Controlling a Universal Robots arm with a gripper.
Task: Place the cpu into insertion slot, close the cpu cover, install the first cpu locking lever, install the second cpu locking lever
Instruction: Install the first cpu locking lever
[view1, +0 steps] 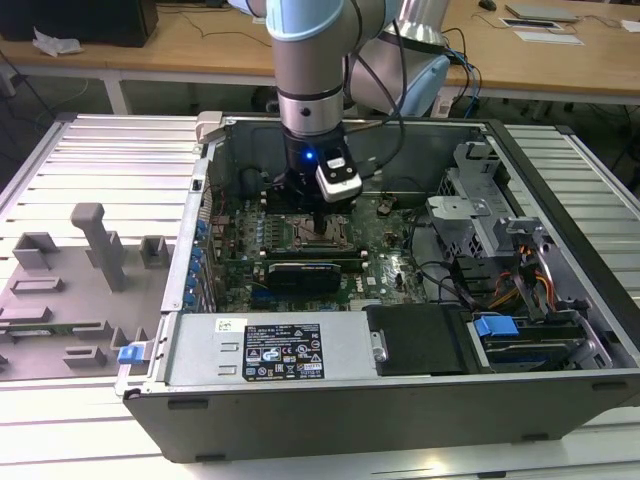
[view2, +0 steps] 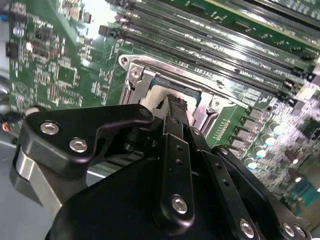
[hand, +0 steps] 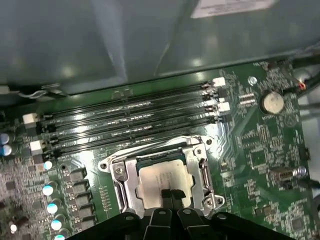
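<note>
Hand (hand: 171, 194) straight above cpu (hand: 162, 177), fingertips pressed together, touching chip's metal top near one edge; nothing gripped. Cpu already lying flat in insertion slot (hand: 161, 158), directly under fingertips. Cpu cover (hand: 125, 175) down around chip, framing it. Arm vertical, wrist pointing straight down into open computer case (view1: 560, 180).

Open dark-grey metal computer case (view1: 560, 395) lying flat on a ribbed silver metal table (view1: 90, 160), with the green motherboard (view1: 385, 265) exposed inside. Long black memory slots (hand: 130, 122) run along the board, plus a round silver coin battery (hand: 272, 102). A silver-grey power supply box with a black label (view1: 285, 350) sits at the near side. On the exterior view's left there's a grey plastic fixture tray (view1: 70, 290); wooden desks (view1: 180, 45) sit far behind.
</note>
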